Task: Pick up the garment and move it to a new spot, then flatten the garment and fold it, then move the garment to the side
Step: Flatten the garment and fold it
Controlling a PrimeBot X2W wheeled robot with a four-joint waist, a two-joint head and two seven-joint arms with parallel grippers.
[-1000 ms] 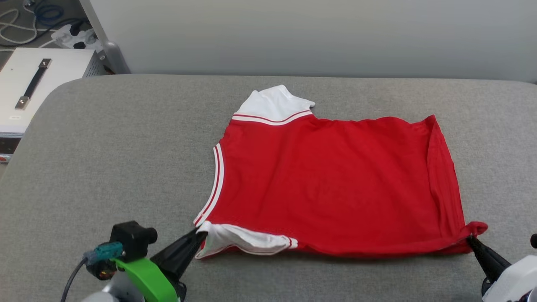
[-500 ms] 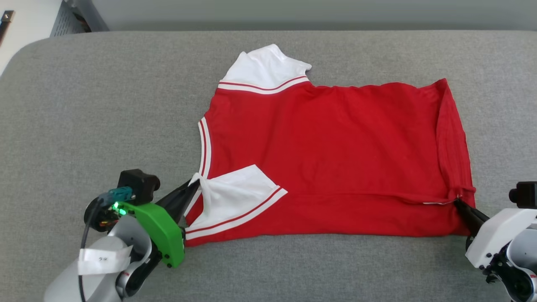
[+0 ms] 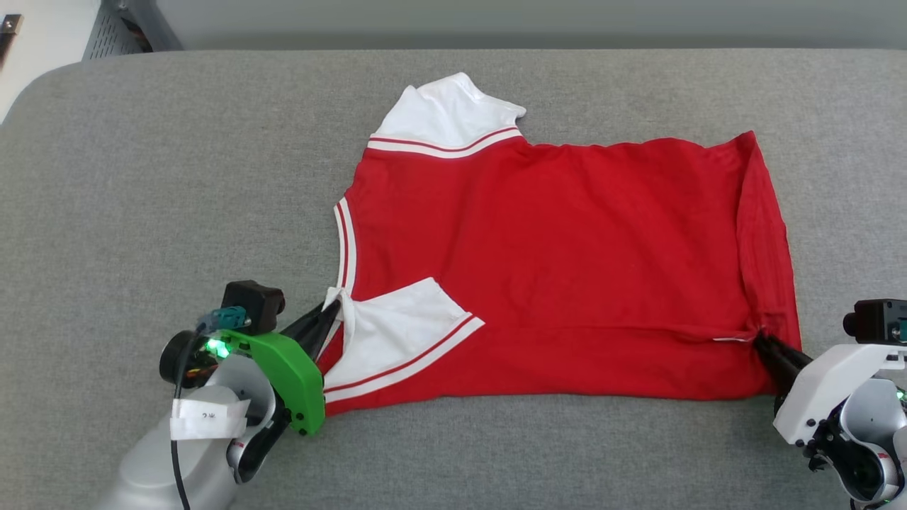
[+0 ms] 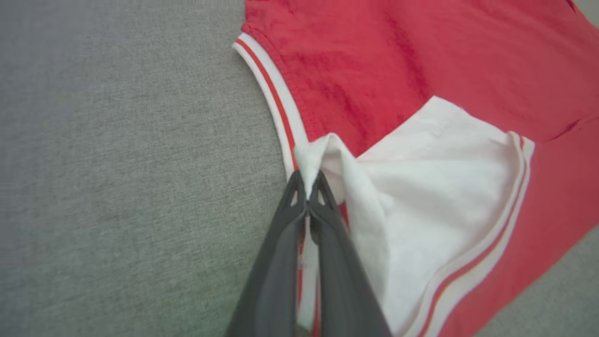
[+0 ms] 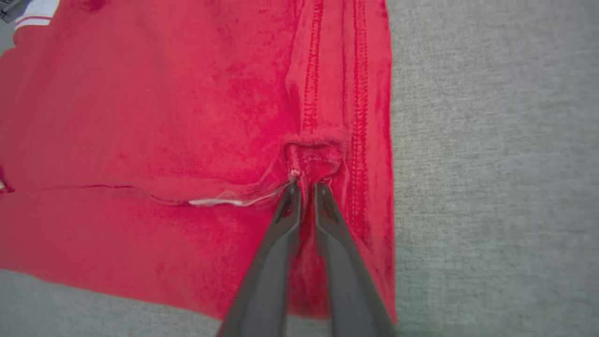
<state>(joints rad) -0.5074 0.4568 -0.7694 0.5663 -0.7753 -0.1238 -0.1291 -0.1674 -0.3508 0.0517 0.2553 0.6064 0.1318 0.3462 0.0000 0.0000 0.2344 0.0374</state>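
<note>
Two grippers meet one garment [image 3: 553,262] in the head view. The red T-shirt lies spread on the grey padded surface [image 3: 177,177], from the centre to the right, with its striped neck trim [image 3: 344,241] toward the robot's left and its hem [image 3: 765,212] toward the right. Its near edge is folded up over the body, so the near white sleeve [image 3: 397,326] lies on the red cloth. The far white sleeve [image 3: 446,113] juts out on the far side. The left gripper [image 3: 331,312] touches the near sleeve's corner, and the right gripper [image 3: 762,341] sits at the near hem corner.

In the left wrist view, the left gripper [image 4: 308,180] has its fingers pressed together on a peak of white sleeve fabric, just beside the neck trim [image 4: 276,103].

In the right wrist view, the right gripper [image 5: 307,187] shows a narrow gap between its fingers. Its tips sit at a small pucker of red cloth beside the stitched hem [image 5: 360,117]. Whether they actually pinch the garment [image 5: 164,117] cannot be told.
</note>
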